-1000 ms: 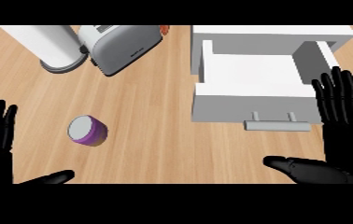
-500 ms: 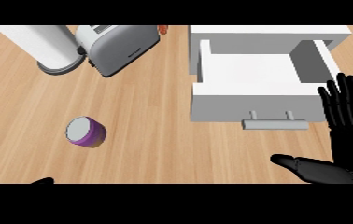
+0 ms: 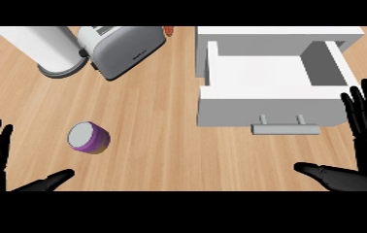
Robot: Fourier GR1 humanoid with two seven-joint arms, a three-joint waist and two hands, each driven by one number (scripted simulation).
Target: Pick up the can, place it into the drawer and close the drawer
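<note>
A purple can (image 3: 89,138) with a pale lid stands upright on the wooden counter at the lower left. The white drawer (image 3: 215,106) is pulled out at the upper right, its inside bare, with a grey handle (image 3: 285,128) on its front. My left hand (image 3: 6,152) shows at the lower left edge, open, fingers up and thumb (image 3: 46,181) stretched toward the can but apart from it. My right hand (image 3: 356,130) is open at the lower right edge, fingers up beside the drawer's front corner, thumb (image 3: 326,174) pointing left.
A white paper towel roll (image 3: 44,50) on a grey base and a silver toaster (image 3: 122,47) stand at the back left. An orange object (image 3: 168,30) peeks out behind the toaster. Bare wood lies between can and drawer.
The view has shifted a little. My left hand dipped out of sight half a second ago and shows again at the lower left edge. The can and drawer have not moved.
</note>
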